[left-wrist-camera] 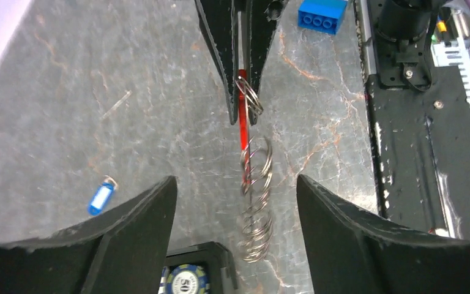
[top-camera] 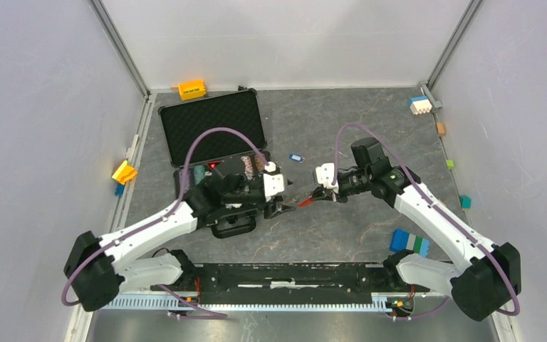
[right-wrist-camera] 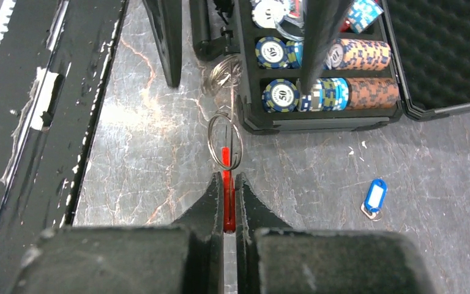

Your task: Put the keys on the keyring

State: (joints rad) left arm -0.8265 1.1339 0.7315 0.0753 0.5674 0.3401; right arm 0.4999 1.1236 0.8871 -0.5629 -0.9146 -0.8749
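Top external view: high above the table (top-camera: 342, 235), my two arms meet beside the open chip case (top-camera: 214, 125).
Just off the case's tray, my right gripper (right-wrist-camera: 229, 177) is pinched tight on the keyring's (left-wrist-camera: 257, 202) red strip; my left gripper (left-wrist-camera: 235, 179) stands wide, the rings hanging between its fingers, contact unclear. One blue-headed key (top-camera: 296, 157) lies flat near the case's lid.

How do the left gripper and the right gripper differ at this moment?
The left gripper stands open, holding nothing; the right gripper is shut on the keyring, on its red strip. The left gripper straddles the ring chain without touching it; the right gripper pinches the strip's end. Both are black-fingered and face each other along the keyring.
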